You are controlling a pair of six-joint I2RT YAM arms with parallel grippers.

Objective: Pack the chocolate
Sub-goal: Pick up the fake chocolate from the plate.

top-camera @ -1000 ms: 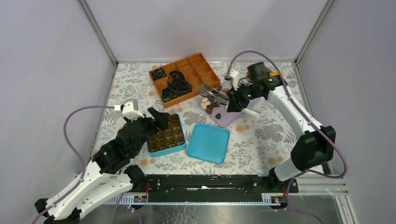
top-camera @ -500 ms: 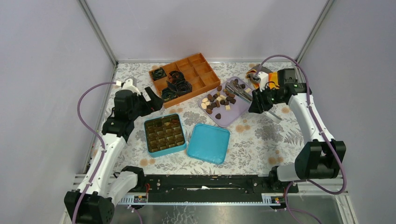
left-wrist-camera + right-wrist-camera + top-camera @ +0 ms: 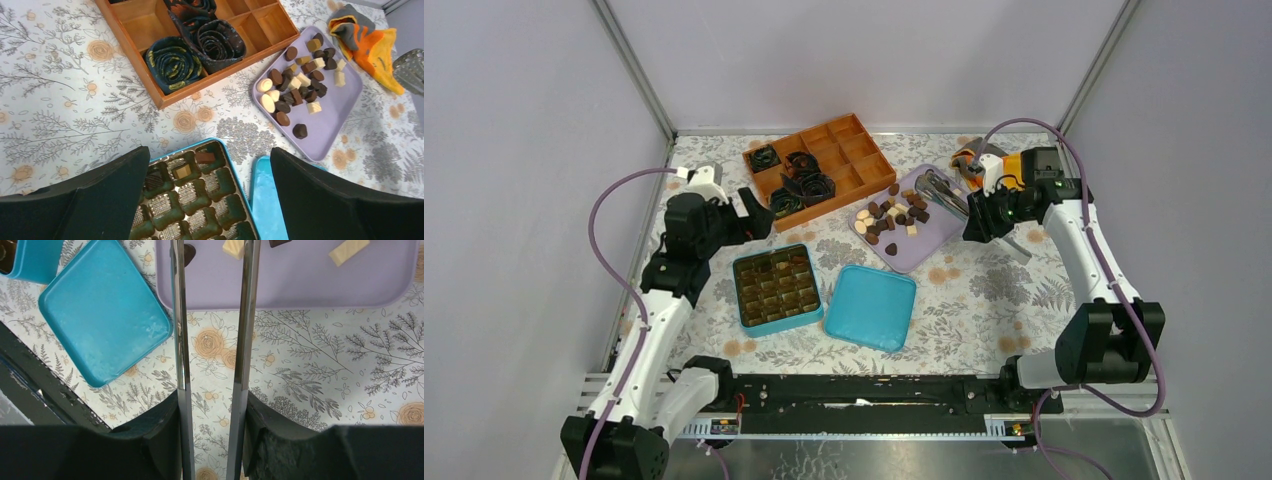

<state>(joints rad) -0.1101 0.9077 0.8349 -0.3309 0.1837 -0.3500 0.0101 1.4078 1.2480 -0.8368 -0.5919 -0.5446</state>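
1. Now the job in hand, as I judge it, is lifting one piece of chocolate (image 3: 892,213) off the purple tray (image 3: 921,250) with the tongs (image 3: 941,195).
2. The right fingers (image 3: 977,218) are closed partway around the handle end of the tongs and grip both metal arms. The arms stand apart in the wrist view. Their tips run out of that picture, so I cannot tell whether a piece sits between them.
3. To do it well, I'd set the tips either side of a single piece at the edge of the heap. Then I'd squeeze gently and lift straight up, so its neighbours aren't knocked about.
4. The chocolate lies in a loose cluster on the tray, ahead of the right fingers. The tong tips reach over the side of the cluster nearest that arm.
5. The left fingers (image 3: 756,213) are spread wide with nothing in them. They hover just beyond the blue box (image 3: 742,300), well apart from the tray.
6. At least two pieces sit in the far cells of the box. Its lid (image 3: 871,305) lies on the worktop (image 3: 984,290) just beside it.
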